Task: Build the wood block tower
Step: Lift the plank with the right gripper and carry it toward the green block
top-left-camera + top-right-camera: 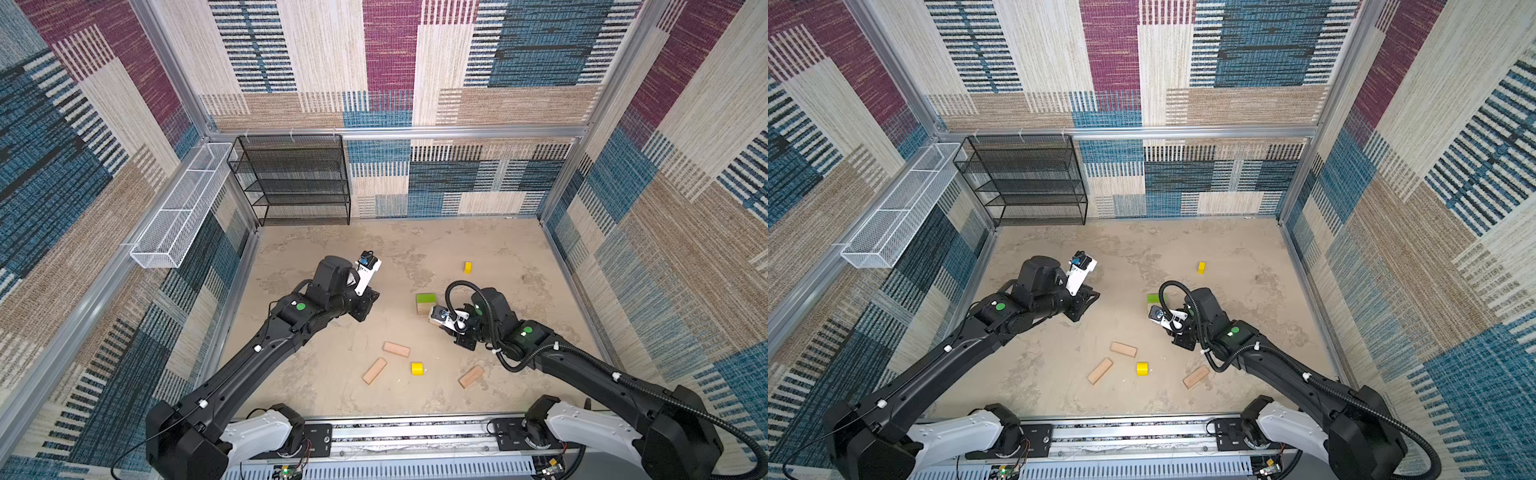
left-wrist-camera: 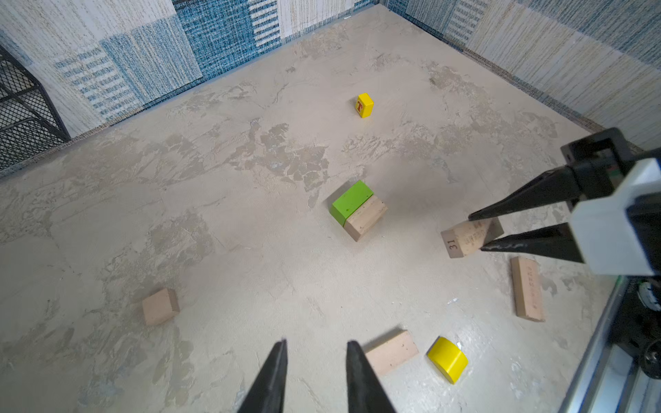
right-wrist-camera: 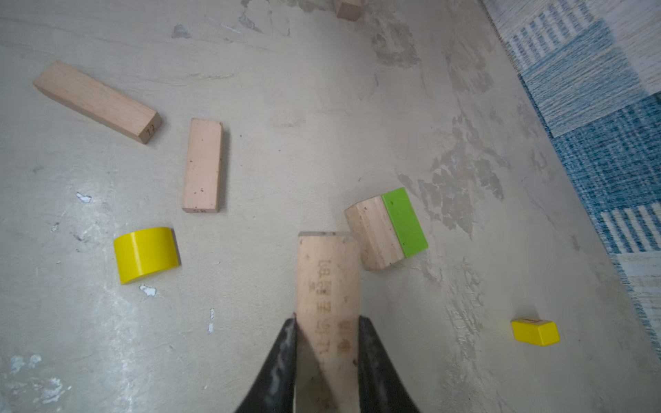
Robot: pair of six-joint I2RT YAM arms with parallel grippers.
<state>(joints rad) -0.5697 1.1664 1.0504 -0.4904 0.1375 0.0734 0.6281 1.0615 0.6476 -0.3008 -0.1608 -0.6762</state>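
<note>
Currently my right gripper (image 3: 327, 319) clamps a plank (image 3: 327, 271) by one end at lower centre, free end clear for laying, I judge, on the green brick (image 3: 404, 221); left gripper (image 2: 316, 342) part-open, empty.

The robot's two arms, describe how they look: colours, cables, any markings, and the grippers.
The left arm and right arm are matte black, with white base housings and a round green sticker on each. A black corrugated cable hose loops along the right arm. The left gripper and right gripper have tapered black fingers beside white camera mounts.
</note>
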